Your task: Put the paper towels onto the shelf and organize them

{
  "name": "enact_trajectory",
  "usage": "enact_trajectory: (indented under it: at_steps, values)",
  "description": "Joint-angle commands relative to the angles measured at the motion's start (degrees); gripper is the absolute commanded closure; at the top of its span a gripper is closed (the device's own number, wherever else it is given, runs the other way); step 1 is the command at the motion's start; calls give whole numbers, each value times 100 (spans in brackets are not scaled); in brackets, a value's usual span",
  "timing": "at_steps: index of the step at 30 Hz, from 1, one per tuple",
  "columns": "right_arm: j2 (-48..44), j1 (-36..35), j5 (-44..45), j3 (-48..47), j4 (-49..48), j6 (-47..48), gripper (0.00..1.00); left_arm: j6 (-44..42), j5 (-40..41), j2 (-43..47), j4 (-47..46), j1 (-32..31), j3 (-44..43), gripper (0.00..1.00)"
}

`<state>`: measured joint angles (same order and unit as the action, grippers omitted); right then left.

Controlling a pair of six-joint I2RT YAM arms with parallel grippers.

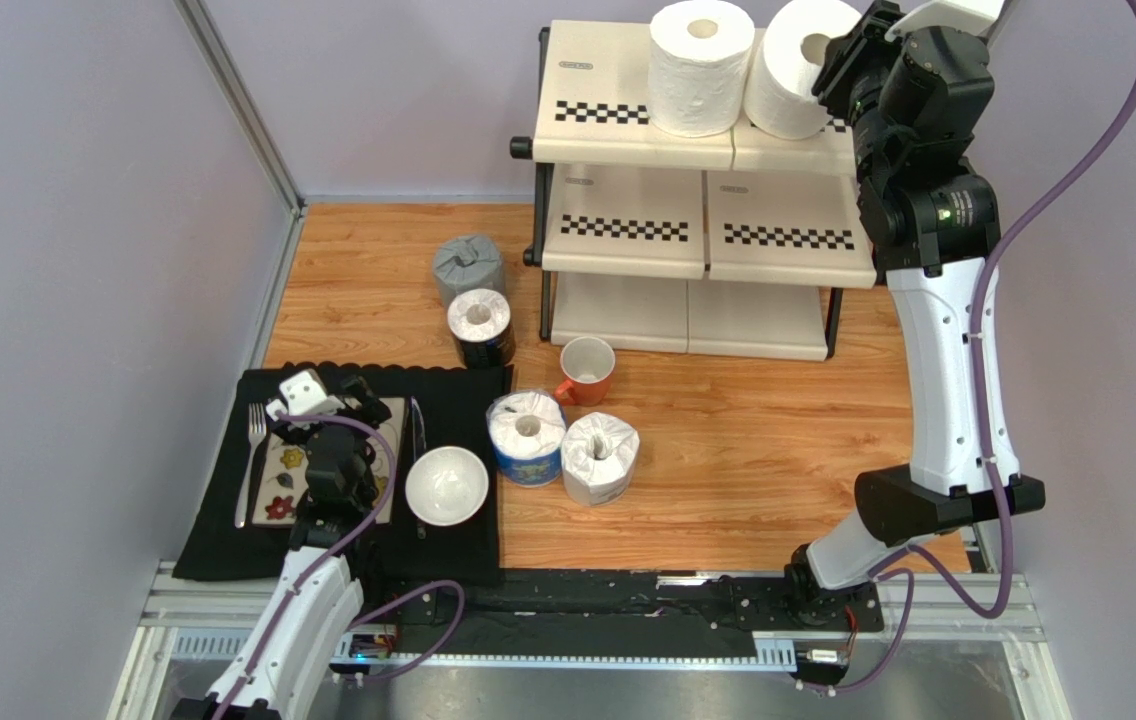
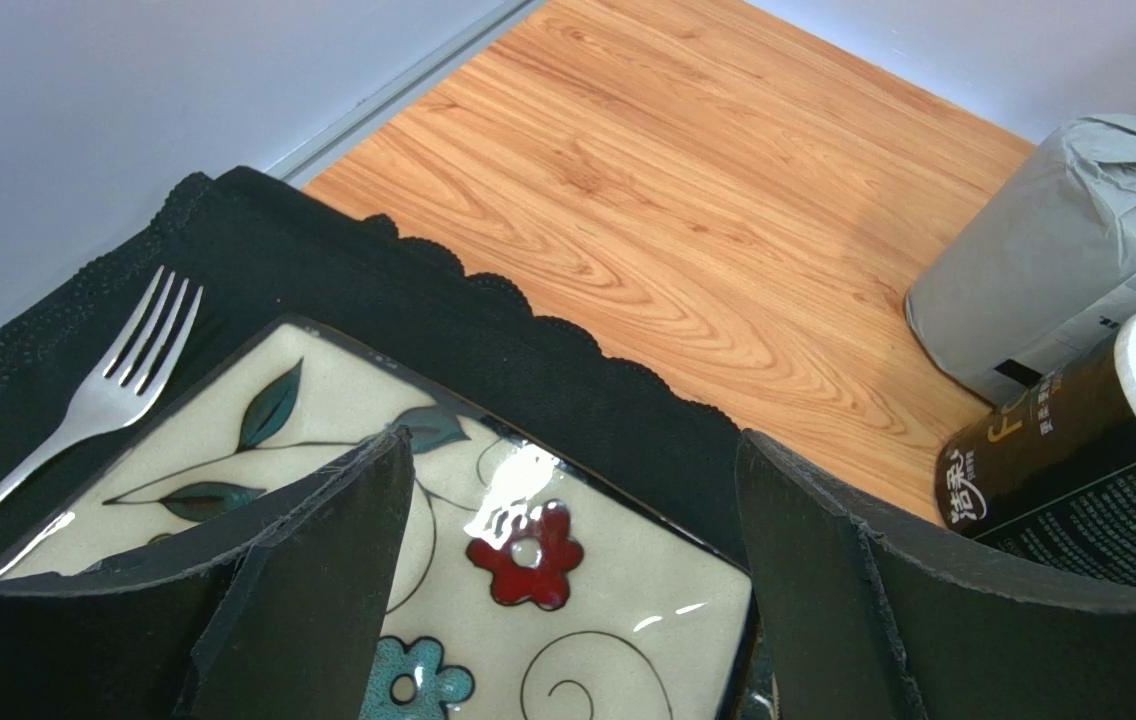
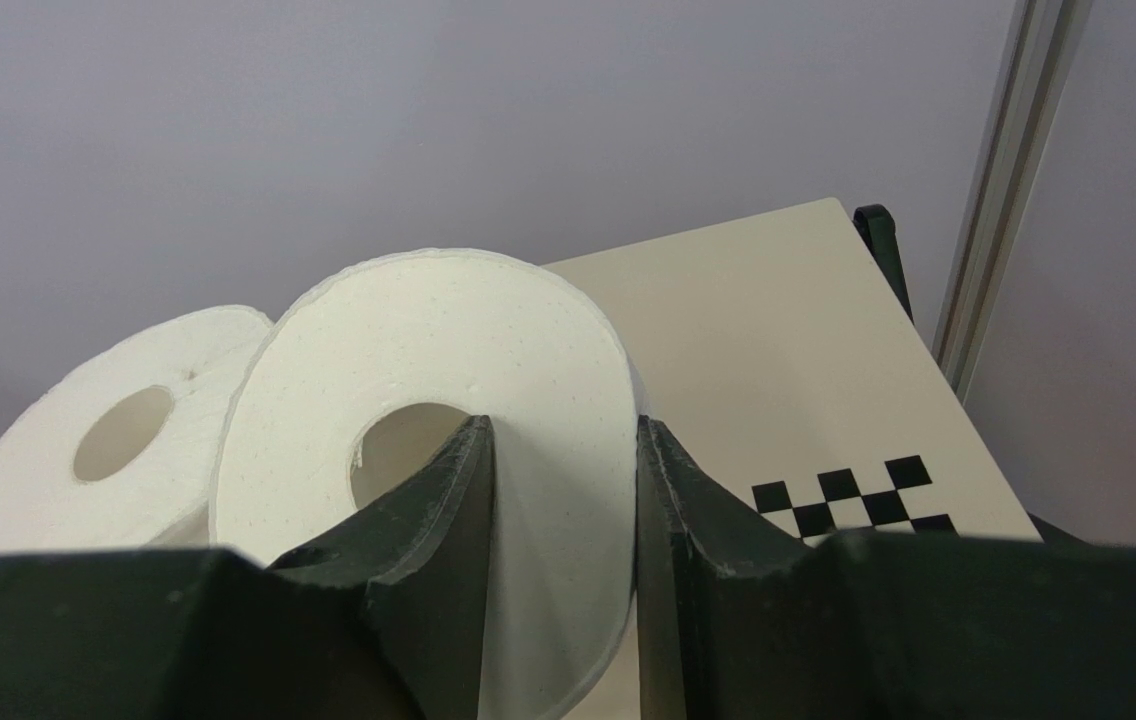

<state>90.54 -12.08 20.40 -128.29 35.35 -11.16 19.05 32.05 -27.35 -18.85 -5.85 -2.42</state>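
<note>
At the far side of the wooden table (image 1: 770,450), the right gripper (image 3: 559,450) is clamped on the right white roll (image 1: 792,75) at the top tier of the 3-tier shelf (image 1: 604,90). We see 1 finger inside the hollow core and the other against the outer face, with the paper wall pinched between them. This roll touches the left white roll (image 1: 702,68), which stands upright beside it on the same tier, covering part of the checkered strip. We cannot tell whether the gripped roll's base sits flat on the cream panel.

The other 4 paper towel rolls stand upright on the table in front of the shelf. The grey-wrapped roll (image 1: 468,267) is near the shelf's left post, with the black-wrapped roll (image 1: 481,326) just beside it on the nearer side. Closer to the arms, the blue-wrapped roll (image 1: 526,438) and the clear-wrapped roll (image 1: 600,458) stand side by side and touching. An orange mug (image 1: 586,369) stands between the 2 pairs.

The left gripper (image 2: 574,450), jaws wide apart and holding nothing, hangs low over a flowered plate (image 2: 589,600) on a black placemat (image 1: 214,510). A fork (image 2: 109,398) lies to the plate's left, and a white bowl (image 1: 447,485) sits near the mat's right edge.
</note>
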Motion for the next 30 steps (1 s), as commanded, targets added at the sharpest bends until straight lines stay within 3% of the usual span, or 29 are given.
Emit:
enact_trajectory:
  at_steps: [1,3,7,10,15,19,22,30]
  values:
    - [-125,21,7,14,-433,-27,100,46,47,46,-57,31,1498,13]
    - [-125,21,8,49,-450,-27,98,46,47,55,-57,31,1490,13]
    - [-133,30,-27,129,-494,0,75,55,47,46,-57,31,1481,13]
    - [-116,39,-54,164,-529,0,66,64,47,63,-40,31,1490,13]
    - [-160,56,-194,374,-784,35,61,55,55,64,-22,31,1490,13]
    - [-90,91,-230,384,-855,17,39,55,47,90,-5,31,1481,13]
    - [-37,135,-300,384,-881,-53,32,64,55,99,22,31,1490,14]
    - [-317,214,-458,893,-1398,-185,23,64,56,107,4,31,1498,13]
